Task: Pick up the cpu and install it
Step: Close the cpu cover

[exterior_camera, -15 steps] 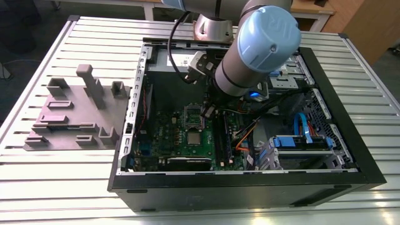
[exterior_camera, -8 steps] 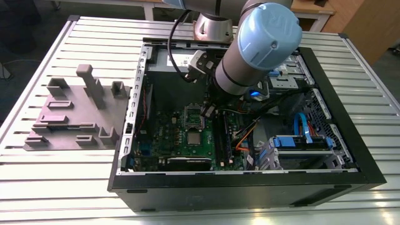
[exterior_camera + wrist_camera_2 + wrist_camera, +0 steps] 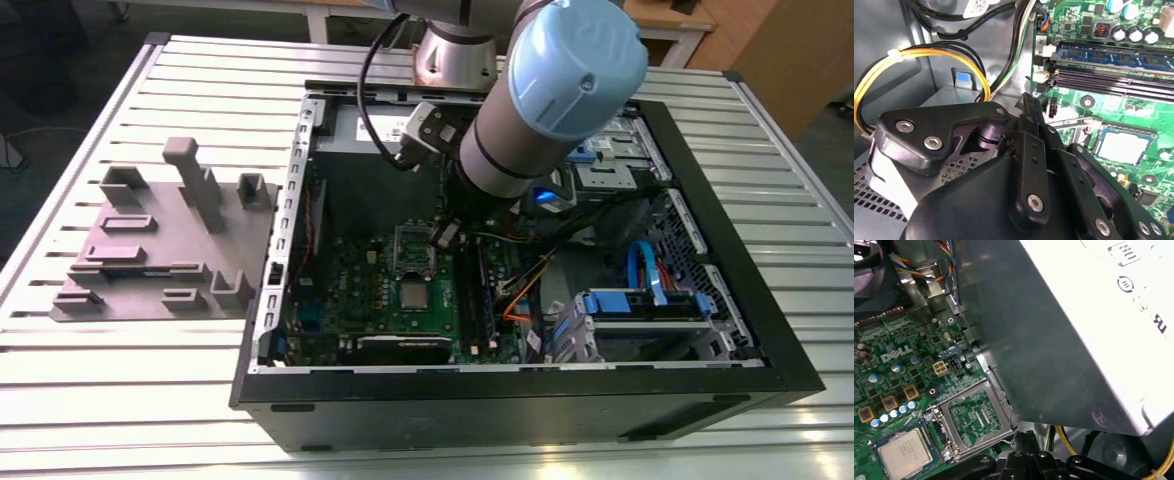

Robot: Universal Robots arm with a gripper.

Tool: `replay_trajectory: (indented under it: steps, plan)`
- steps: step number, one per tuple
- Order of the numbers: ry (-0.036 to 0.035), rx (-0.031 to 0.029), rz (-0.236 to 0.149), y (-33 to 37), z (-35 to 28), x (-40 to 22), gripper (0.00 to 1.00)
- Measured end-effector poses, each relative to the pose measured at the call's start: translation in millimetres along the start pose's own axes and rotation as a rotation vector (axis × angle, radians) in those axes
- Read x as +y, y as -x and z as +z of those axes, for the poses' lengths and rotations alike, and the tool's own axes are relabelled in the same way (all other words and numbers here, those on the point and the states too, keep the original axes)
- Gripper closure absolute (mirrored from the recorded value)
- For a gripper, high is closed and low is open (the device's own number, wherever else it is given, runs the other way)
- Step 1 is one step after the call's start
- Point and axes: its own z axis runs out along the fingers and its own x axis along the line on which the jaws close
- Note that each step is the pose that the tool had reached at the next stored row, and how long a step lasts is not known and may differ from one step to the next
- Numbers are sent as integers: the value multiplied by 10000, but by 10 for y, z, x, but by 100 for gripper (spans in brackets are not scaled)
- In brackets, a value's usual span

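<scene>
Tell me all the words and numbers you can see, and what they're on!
White letters stand on the green motherboard, up the board from the cpu; they are print I do not read off.
Dark numerals and round marks stand on the white label of the grey metal box, partly cut by the picture's edge; not read off.
In the exterior view the label's print is too small to read.

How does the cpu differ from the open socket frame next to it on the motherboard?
The cpu is a solid shiny silver square lying flat; the socket frame is a hollow metal rim, hinged open, with green board showing through it. The cpu lies in its socket; the frame holds nothing. Both are square and similar in width.
</scene>
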Motion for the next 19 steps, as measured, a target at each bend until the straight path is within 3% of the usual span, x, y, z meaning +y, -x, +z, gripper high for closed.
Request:
replay_trajectory:
  steps: [4, 14, 19]
  plan:
    - [-54, 94, 15, 6, -30, 9, 89]
    - [-95, 159, 25, 21, -114, 39, 89]
    - [-202, 347, 54, 19, -120, 46, 89]
